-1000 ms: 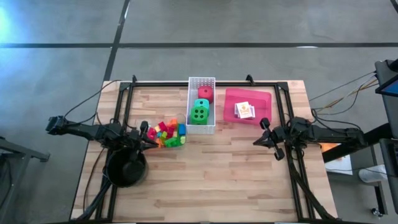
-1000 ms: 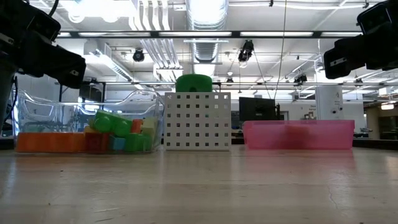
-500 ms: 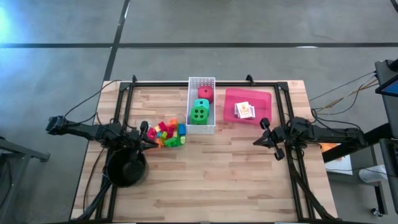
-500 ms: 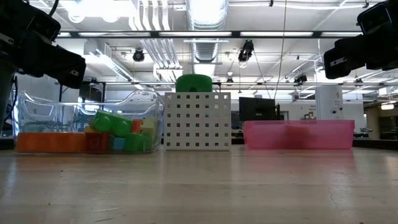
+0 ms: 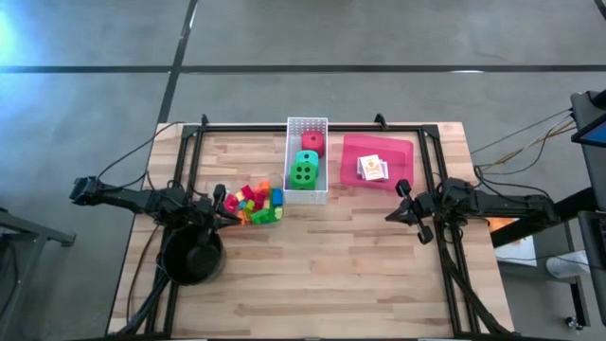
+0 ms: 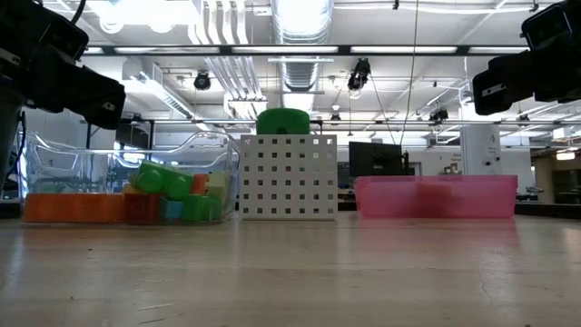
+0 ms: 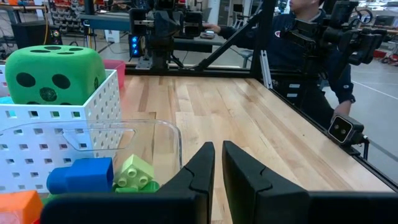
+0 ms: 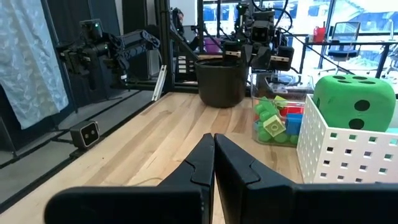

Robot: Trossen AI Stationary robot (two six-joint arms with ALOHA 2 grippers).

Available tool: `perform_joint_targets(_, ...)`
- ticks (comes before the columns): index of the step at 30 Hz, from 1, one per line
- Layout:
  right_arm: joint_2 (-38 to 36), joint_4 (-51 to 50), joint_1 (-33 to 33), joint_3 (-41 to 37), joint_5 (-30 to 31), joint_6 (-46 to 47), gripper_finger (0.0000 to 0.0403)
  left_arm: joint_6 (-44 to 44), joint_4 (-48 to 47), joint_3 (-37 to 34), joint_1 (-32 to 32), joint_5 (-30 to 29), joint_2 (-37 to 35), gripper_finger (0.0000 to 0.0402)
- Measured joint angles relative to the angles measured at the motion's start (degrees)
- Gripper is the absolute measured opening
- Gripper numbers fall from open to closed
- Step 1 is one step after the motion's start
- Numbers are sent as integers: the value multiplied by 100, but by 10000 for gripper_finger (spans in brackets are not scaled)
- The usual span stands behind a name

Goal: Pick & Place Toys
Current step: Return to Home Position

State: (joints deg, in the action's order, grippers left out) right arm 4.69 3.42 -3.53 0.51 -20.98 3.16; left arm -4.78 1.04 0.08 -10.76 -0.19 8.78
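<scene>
High view: light bright and even, from overhead. Wooden surface uniformly lit; the arms cast only faint, soft shadows on it. Pale blue glare patch on the floor at the far left corner. Black pot reads as a dark, near-featureless disc.

Low view: ceiling lights blown out to white. Left arm and right arm show as backlit dark shapes. Surface carries a dull sheen; thin highlights run along the transparent bin.

Right wrist view: far windows overexposed; right tool nearly black.

Left wrist view: room evenly bright; left tool equally dark.
</scene>
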Motion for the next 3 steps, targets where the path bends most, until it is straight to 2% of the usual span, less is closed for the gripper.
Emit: perform_joint_targets(3, 0, 1, 0, 0, -1, -56, 8, 0, 0, 0, 0, 0, 0, 36)
